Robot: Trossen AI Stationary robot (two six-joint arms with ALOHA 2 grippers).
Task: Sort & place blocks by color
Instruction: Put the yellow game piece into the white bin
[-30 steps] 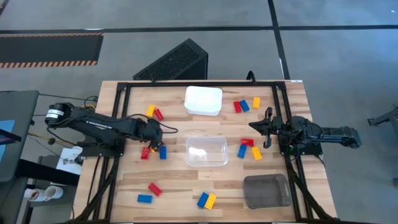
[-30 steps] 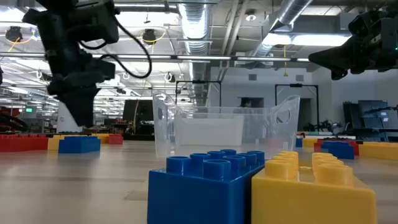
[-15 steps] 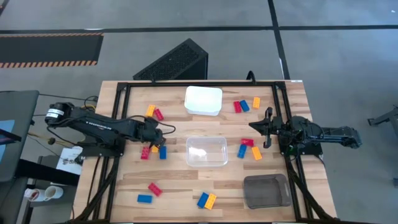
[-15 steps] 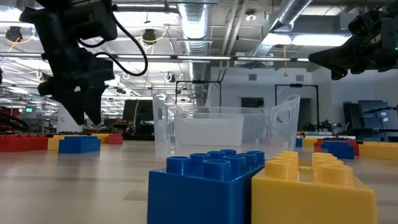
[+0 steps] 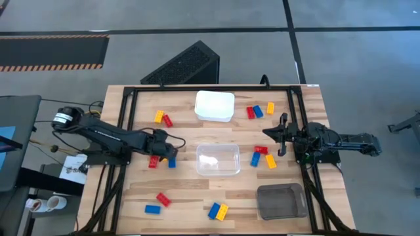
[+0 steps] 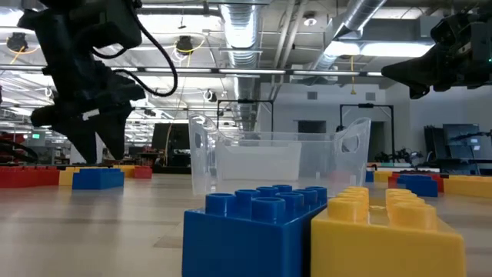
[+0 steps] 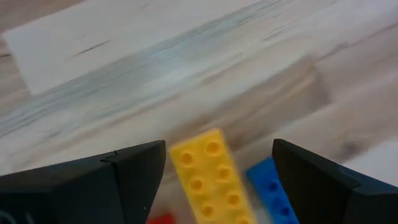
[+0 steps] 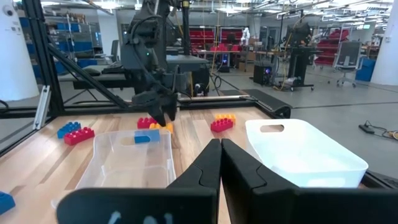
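Sixteen or so blocks sit loose on the bench [image 5: 184, 196], none visibly in a container yet.

Nearest the front edge: a blue and yellow pair [image 5: 218, 211], studs up, glossy moulded plastic. A red and a blue block [image 5: 157, 203] lie toward the front-left corner, and a grey tray [image 5: 281, 201] sits at the front-right corner. A clear tub [image 5: 218, 160] with thin see-through walls sits mid-bench.

The left tool [image 5: 164, 155] hangs low over a red, yellow and blue cluster [image 5: 161, 160] left of the clear tub. Its jaws are apart, straddling a yellow block [image 7: 210, 180]; a blue block [image 7: 268, 190] lies just beside it, and a red one shows at the view's edge.

For a clean pick, centre the fingers across the yellow block's long sides, come straight down and seat the tips low before closing. The sides are smooth and hard, so a skewed grip would likely slip. The blue neighbour is the risk: one finger has to land in the gap between them or it drags both.

The right tool [image 5: 282, 135] waits near the right edge with fingers pressed together, beside a red, blue and yellow group [image 5: 262, 156].

Toward the far edge: a white tub [image 5: 214, 105], opaque with rounded corners. A yellow-red pair [image 5: 162, 118] lies on its left, three blocks [image 5: 260, 111] on its right.
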